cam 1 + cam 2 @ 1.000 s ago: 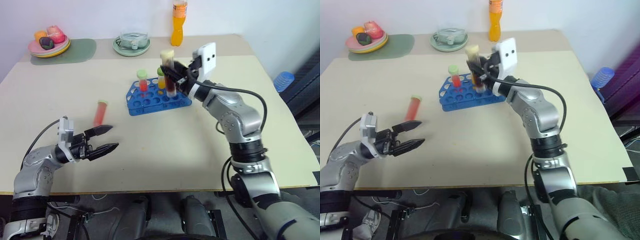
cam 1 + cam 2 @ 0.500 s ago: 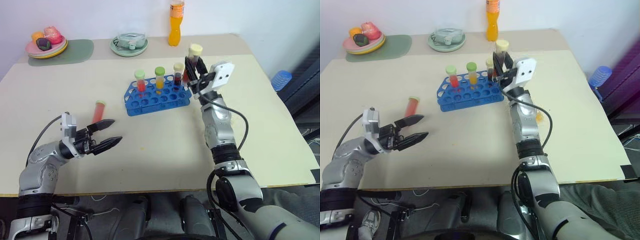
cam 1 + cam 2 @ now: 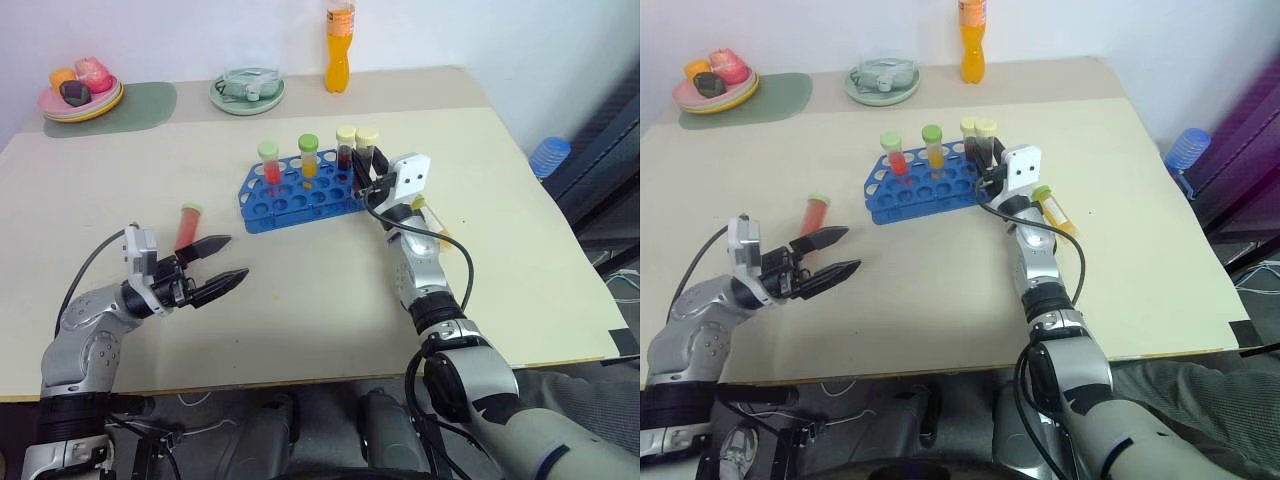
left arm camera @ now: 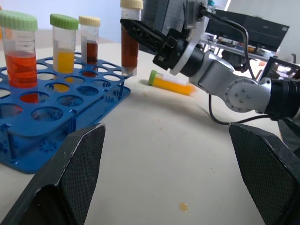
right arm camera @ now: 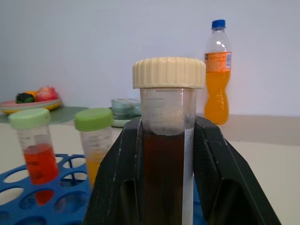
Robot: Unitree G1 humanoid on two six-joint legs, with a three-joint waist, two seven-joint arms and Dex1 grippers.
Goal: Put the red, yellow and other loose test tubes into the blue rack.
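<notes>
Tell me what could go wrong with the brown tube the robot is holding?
The brown tube in the right end effector hangs at the blue rack's edge, so it may miss a hole. Lowering could also bump the racked brown tube beside it.

Upright tubes [image 3: 307,155] crowding blue rack [image 3: 290,198]
</notes>
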